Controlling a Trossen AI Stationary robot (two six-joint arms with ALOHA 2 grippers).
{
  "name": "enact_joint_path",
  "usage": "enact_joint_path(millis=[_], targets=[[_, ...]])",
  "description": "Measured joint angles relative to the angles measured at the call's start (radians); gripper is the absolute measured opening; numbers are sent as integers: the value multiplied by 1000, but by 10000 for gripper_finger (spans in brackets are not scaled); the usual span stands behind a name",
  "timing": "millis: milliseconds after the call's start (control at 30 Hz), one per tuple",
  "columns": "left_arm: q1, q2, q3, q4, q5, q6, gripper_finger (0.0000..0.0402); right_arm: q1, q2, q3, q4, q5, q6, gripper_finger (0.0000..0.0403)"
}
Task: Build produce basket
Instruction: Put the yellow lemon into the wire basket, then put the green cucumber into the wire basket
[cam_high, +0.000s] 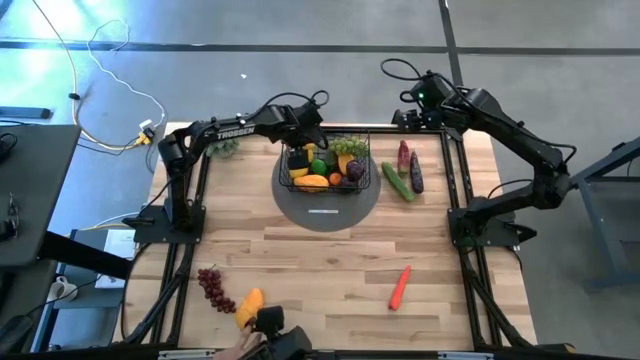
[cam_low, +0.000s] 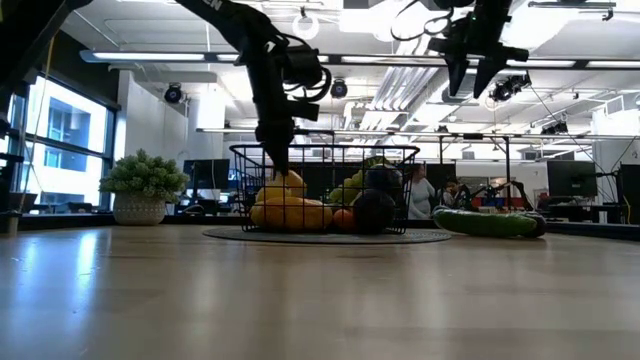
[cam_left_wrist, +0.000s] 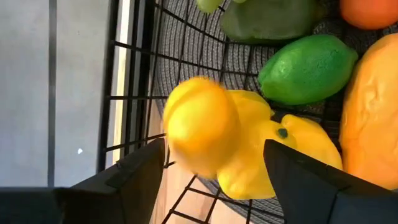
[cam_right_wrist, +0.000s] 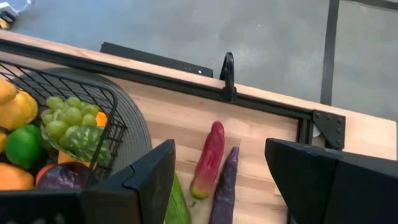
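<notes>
The black wire basket (cam_high: 325, 165) stands on a grey round disc (cam_high: 328, 210) at the far middle of the table. It holds lemons, a lime (cam_left_wrist: 308, 68), green grapes (cam_right_wrist: 65, 115), an orange mango and dark plums. My left gripper (cam_high: 303, 152) is open over the basket's far left corner and points down. A blurred yellow lemon (cam_left_wrist: 199, 124) shows between and beyond its fingers (cam_left_wrist: 140, 177). My right gripper (cam_right_wrist: 221, 180) is open and empty, raised over the table's far right (cam_high: 408, 120), above a red-green fruit (cam_right_wrist: 208, 158) and a purple eggplant (cam_right_wrist: 225, 186). My left gripper stands open around the blurred lemon (cam_left_wrist: 180, 134) from above. The lemon does not fill the gap, and I cannot tell whether it touches either finger. It sits over another yellow fruit (cam_left_wrist: 267, 149) in the basket.
A cucumber (cam_high: 397, 182) lies right of the basket. A carrot (cam_high: 400, 287) lies at the near right. Red grapes (cam_high: 210, 285) and an orange-yellow mango (cam_high: 250, 308) lie at the near left. A pale green bushy cluster (cam_low: 145, 175) stands at the far left.
</notes>
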Motion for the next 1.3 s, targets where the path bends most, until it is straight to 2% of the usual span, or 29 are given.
enact_joint_path(millis=[300,700,1000,1167,1300], targets=[[-6,0,0,-4,-56,-17,266,0,0,0,-49,-13,25,231],[-6,-69,29,-20,-16,-25,266,19,0,-4,-164,-71,100,231],[-6,-113,69,-22,-8,6,266,47,0,-159,-143,-143,154,231],[-5,-151,69,-45,-6,2,266,47,0,-254,-89,-227,151,231],[3,-190,69,-52,49,-2,266,47,0,-323,-30,-307,134,231]])
